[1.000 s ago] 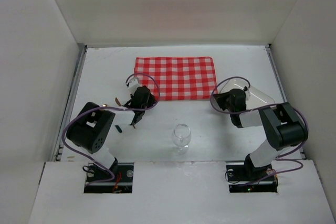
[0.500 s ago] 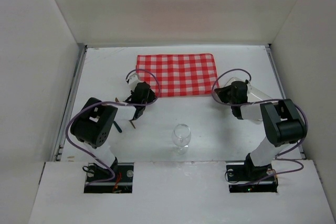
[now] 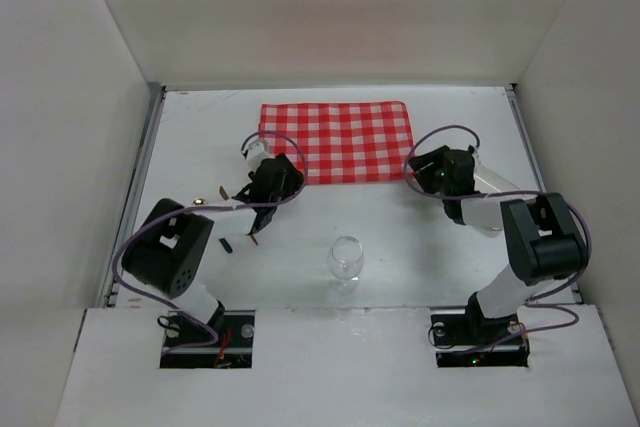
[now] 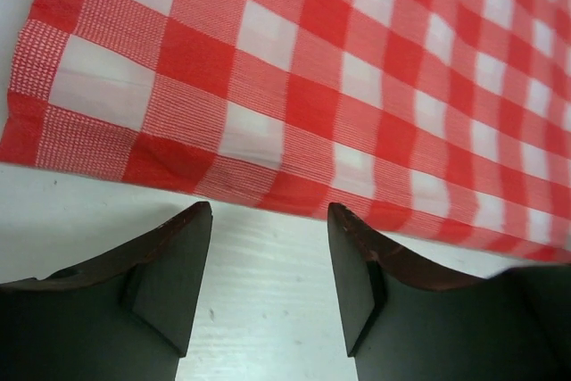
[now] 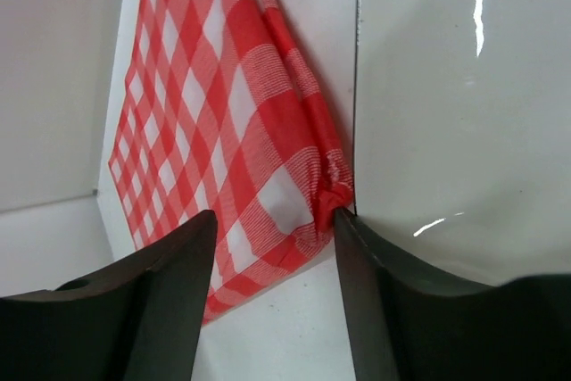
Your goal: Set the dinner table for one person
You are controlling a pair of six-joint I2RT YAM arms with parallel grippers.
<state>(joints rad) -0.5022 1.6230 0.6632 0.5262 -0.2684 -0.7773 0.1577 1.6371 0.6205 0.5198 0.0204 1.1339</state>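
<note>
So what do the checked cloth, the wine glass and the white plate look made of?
Cloth: woven fabric, matte; thread weave and a bunched corner show. Wine glass: clear glass or plastic; the table shows through. Plate: glossy white, likely glazed ceramic, with sharp light streaks.

Fig. My left gripper (image 4: 268,219), jaws parted, frames bare dinner table (image 4: 259,310); the checked cloth (image 4: 357,86) lies flat just beyond and bars nothing. My right gripper (image 5: 275,220), jaws likewise parted, faces the cloth's corner, bunched against the rim of the white plate (image 5: 455,113), which closes off its right side. A wine glass (image 3: 346,257) stands upright between my arms, with bare table around it. A small dark object (image 3: 225,244) lies beside my left arm.
</note>
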